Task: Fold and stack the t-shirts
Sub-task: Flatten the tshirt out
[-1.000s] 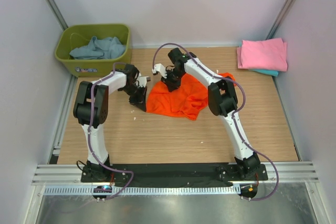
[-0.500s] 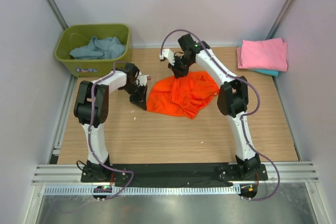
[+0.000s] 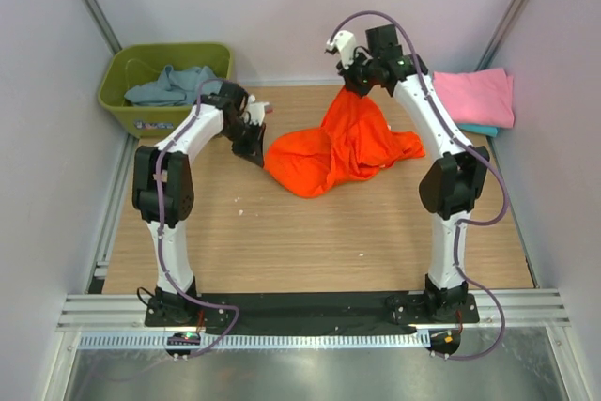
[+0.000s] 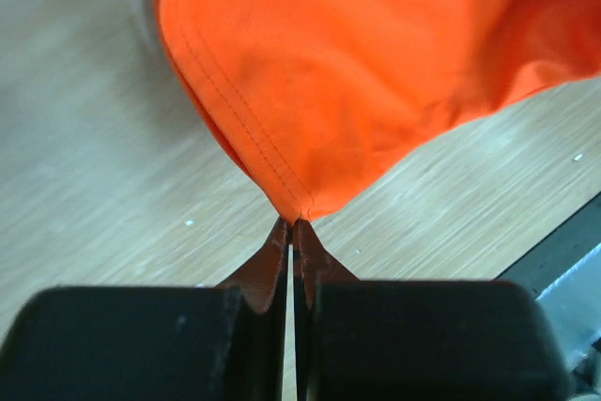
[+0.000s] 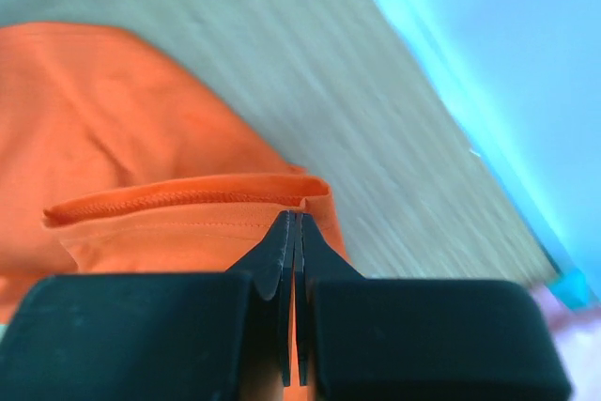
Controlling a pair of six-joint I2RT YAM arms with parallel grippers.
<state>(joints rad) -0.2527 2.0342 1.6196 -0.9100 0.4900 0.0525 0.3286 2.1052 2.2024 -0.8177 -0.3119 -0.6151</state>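
shirt (image 3: 347, 143) in orange hangs slack between the arms over the back of the surface (image 3: 282, 241), left gripper (image 4: 292, 232) clamped tight on a low hem corner and right gripper (image 5: 297, 223) pinched closed on a hemmed edge held high, probably to spread it for folding.

place: robotics lab cell | cues: white panel walls (image 3: 282, 7), aluminium rail (image 3: 94, 313), wooden table (image 3: 310, 241)

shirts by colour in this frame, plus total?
orange t-shirt: 1
pink t-shirt: 1
teal t-shirt: 1, under the pink one
blue-grey t-shirt: 1 heap in the green tub, which could hide more
Total: 4 visible
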